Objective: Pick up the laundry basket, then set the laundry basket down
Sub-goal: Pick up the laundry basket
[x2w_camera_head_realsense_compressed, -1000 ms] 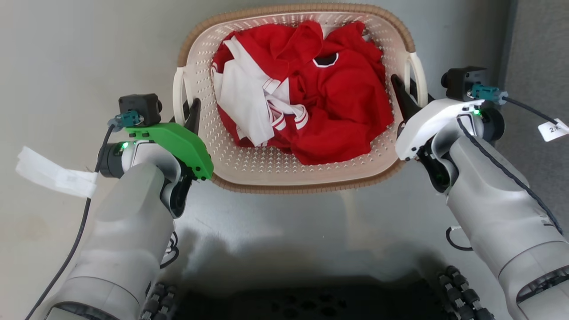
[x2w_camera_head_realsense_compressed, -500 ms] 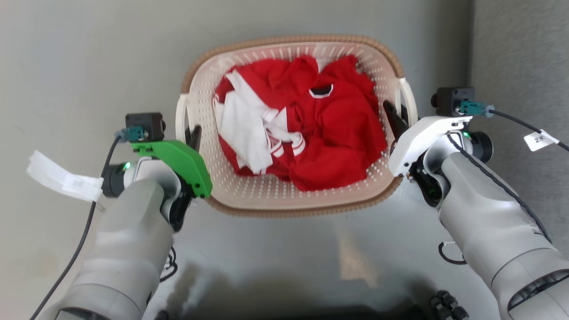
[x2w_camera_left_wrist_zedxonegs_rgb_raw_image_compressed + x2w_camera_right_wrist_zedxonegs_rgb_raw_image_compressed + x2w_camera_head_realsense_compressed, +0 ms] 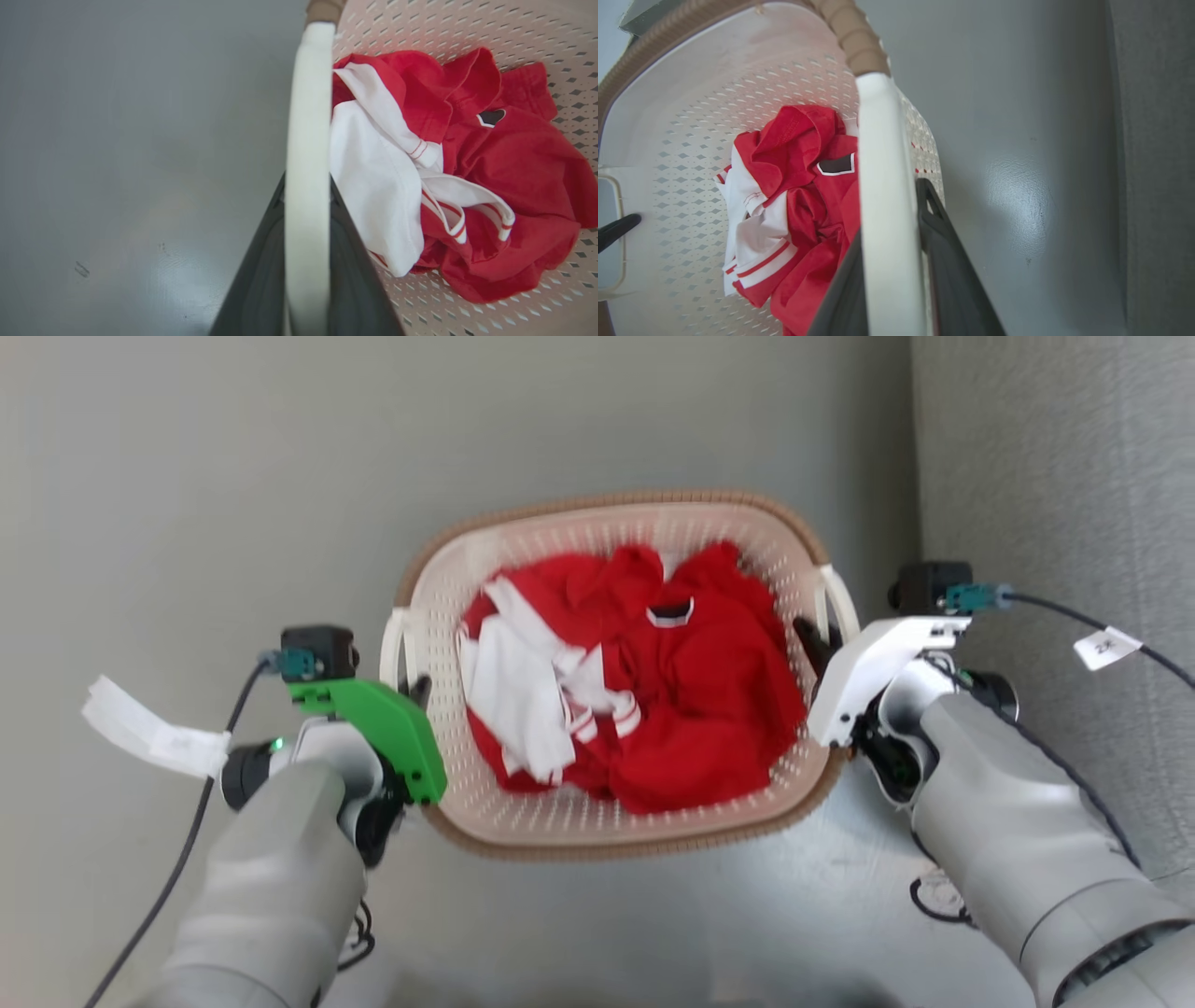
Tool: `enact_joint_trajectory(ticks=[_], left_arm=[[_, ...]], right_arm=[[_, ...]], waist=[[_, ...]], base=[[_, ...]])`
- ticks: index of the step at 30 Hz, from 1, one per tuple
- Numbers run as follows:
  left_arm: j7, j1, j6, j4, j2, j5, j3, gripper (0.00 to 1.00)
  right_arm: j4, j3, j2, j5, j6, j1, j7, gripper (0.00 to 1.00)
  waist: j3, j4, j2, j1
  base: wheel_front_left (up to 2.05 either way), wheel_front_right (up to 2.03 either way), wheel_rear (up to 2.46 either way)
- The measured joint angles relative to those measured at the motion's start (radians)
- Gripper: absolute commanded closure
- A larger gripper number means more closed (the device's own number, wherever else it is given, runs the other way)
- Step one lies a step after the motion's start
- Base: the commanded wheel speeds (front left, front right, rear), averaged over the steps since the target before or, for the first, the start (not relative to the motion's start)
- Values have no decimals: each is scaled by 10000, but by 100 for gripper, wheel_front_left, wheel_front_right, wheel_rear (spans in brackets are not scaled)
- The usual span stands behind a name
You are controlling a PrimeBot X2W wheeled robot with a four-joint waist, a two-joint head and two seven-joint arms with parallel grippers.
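The laundry basket (image 3: 607, 502) is held between both grippers as before, though the whole head view has shifted. The left gripper (image 3: 415, 686) clamps its left handle (image 3: 306, 186), and the right gripper (image 3: 810, 639) clamps its right handle (image 3: 887, 210). Its long axis runs handle to handle. Bare floor (image 3: 233, 476) lies left of and beyond the basket, and a darker strip (image 3: 1055, 476) lies near its right.

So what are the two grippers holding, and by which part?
The laundry basket: the left gripper grips its left loop handle, the right gripper its right loop handle.
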Motion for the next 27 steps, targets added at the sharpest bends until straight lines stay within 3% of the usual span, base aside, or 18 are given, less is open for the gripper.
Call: enact_joint_trajectory(ticks=[27], left_arm=[[1517, 2402, -92, 537, -104, -988, -357, 100]], right_arm=[[761, 849, 357, 729, 2, 2123, 1402, 100]], waist=[[-3697, -145, 0, 0]], base=[[0, 0, 0]])
